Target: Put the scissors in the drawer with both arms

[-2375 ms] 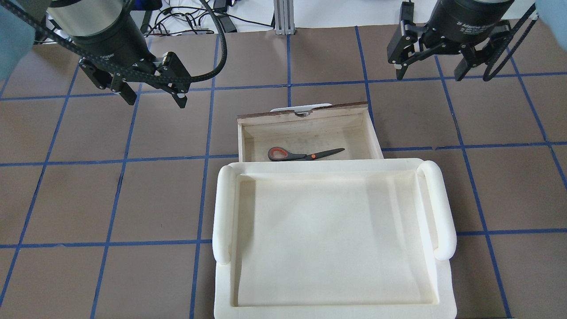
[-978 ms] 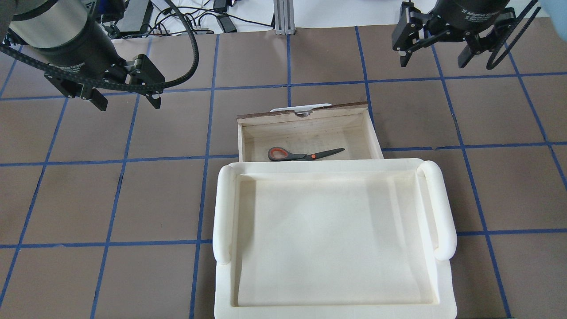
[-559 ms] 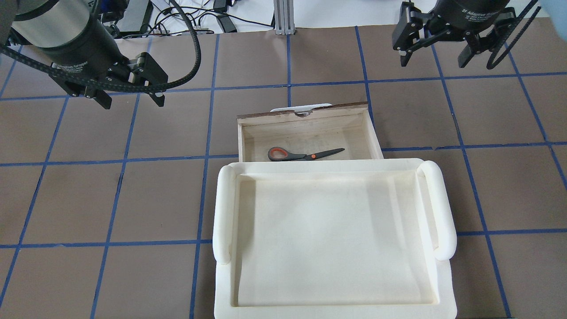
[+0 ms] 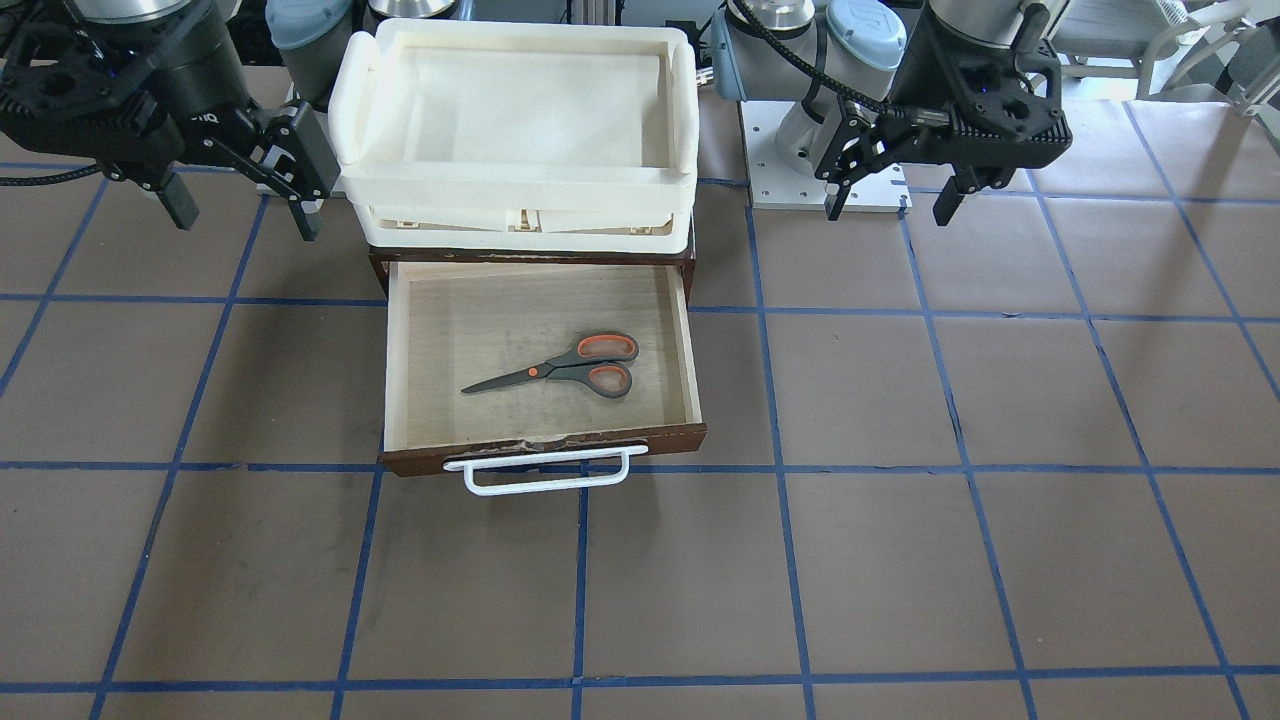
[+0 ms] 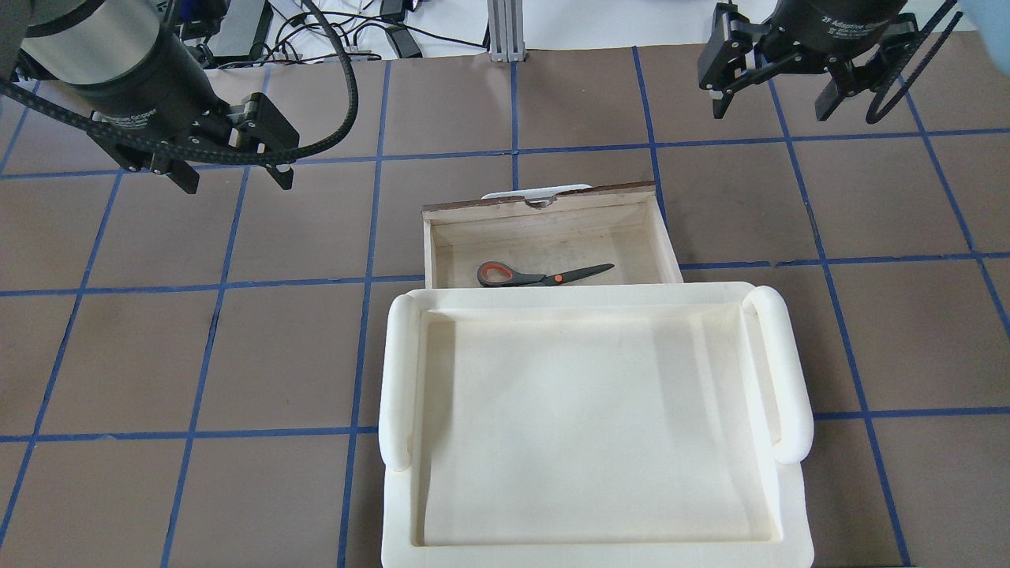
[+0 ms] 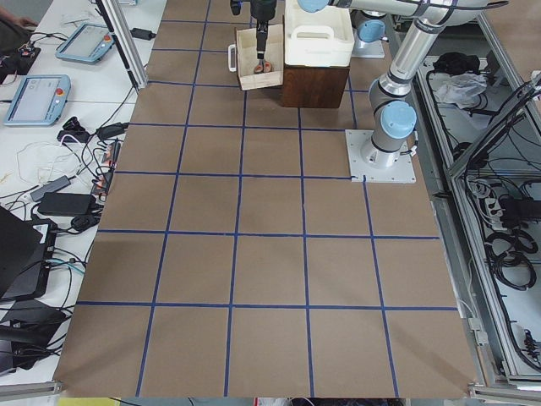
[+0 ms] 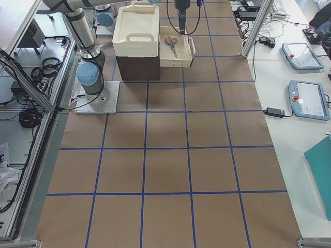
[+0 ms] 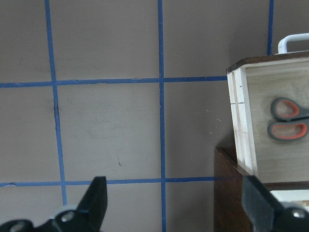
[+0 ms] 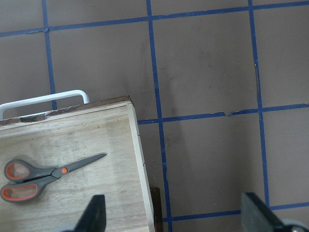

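The scissors (image 4: 570, 370) lie flat inside the open drawer (image 4: 545, 450), handles toward my left arm's side. They also show in the overhead view (image 5: 536, 276), the left wrist view (image 8: 288, 118) and the right wrist view (image 9: 43, 173). The drawer (image 5: 544, 209) has a white bar handle (image 4: 545, 482). My left gripper (image 5: 237, 183) is open and empty, hanging over the table to the left of the drawer. My right gripper (image 5: 771, 112) is open and empty, beyond the drawer's right corner. Neither touches anything.
A cream-white tray (image 5: 398, 371) sits on the dark cabinet (image 7: 137, 67) that the drawer slides out of. An aluminium post (image 5: 503, 31) and cables stand at the table's far edge. Blue tape lines grid the brown table (image 5: 158, 355).
Since 2.4 s ago my left gripper has moved left and away from the drawer, and my right gripper has drawn slightly farther off. Both stayed open. The scissors have not moved.
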Controlling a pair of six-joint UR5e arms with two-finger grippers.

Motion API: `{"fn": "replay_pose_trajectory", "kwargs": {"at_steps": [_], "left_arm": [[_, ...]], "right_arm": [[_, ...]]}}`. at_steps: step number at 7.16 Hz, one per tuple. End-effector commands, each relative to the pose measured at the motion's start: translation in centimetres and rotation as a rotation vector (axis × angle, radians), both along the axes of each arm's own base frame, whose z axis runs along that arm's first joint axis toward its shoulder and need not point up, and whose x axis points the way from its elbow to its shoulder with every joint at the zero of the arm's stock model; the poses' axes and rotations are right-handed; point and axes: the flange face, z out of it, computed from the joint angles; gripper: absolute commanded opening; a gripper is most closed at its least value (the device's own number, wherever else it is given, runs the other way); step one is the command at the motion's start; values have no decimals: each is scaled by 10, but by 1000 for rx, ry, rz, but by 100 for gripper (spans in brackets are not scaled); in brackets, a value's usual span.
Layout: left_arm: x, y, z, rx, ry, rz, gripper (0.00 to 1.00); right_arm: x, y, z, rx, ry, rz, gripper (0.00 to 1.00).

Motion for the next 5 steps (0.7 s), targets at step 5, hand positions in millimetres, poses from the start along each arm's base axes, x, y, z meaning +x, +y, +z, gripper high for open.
{"fn": "replay_pose_trajectory", "kwargs": {"at_steps": [5], "left_arm": [[1,1,0,3,-15,1,100]], "right_arm": [[1,0,-1,3,0,2,100]]}}
